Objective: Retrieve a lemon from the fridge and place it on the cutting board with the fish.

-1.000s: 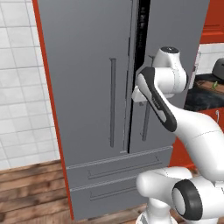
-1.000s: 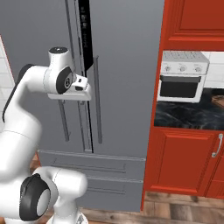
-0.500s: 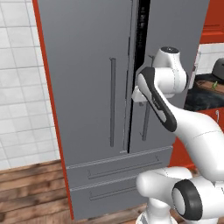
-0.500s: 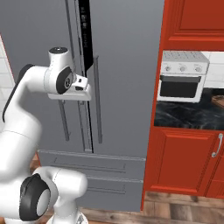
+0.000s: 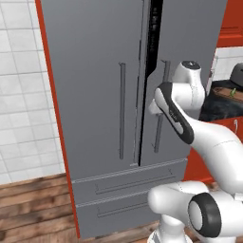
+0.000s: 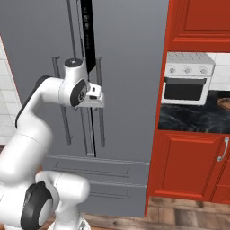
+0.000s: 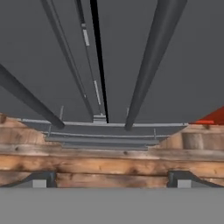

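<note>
end effector (image 7: 109,178) agape before grey fridge (image 5: 95,71)

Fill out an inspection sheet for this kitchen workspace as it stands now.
Surface: dark countertop right of the fridge; wooden floor below.
Job's things: fridge, grey, both doors shut with a dark line at the centre seam, both drawers shut; cutting board on the countertop; lemon and fish not made out.
Clutter: white toaster oven on the counter; dark items at the far right of the left base view, too small to name.
Grippers: gripper with jaws open, holding nothing, close beside the right door handle.
Cables: nothing seen.
Surroundings: red cabinets, white tiled wall.
</note>
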Tool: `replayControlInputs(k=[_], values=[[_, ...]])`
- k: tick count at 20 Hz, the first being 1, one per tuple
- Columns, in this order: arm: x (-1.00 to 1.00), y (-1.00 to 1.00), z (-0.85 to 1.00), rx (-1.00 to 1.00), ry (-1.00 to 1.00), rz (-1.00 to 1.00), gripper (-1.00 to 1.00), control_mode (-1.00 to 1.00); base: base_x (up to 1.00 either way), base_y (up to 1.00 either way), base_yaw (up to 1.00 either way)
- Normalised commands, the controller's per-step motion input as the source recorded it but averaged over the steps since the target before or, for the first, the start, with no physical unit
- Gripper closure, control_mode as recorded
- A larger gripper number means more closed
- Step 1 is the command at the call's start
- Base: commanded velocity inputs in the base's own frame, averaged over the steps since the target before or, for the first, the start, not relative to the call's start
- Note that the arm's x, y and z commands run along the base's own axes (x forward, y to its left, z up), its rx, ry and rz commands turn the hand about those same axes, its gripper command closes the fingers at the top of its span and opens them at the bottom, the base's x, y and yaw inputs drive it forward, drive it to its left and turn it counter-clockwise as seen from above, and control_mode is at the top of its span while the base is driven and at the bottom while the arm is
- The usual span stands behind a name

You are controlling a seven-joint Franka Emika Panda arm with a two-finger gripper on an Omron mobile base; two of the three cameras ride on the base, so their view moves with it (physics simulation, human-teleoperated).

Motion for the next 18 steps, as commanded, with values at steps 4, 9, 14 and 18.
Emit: replayControlInputs(k=[4, 9, 14, 18], values=[[0.43, -0.01, -0.24, 0.04, -0.16, 0.0, -1.0, -1.0, 0.0, 0.0, 0.0], [0.56, -0.01, -0.25, 0.0, -0.14, 0.0, -1.0, -1.0, 0.0, 0.0, 0.0], [0.52, -0.19, -0.02, 0.0, -0.04, 0.0, -1.0, -1.0, 0.0, 0.0, 0.0], [0.38, -0.12, 0.0, -0.01, 0.01, 0.0, -1.0, -1.0, 0.0, 0.0, 0.0]])
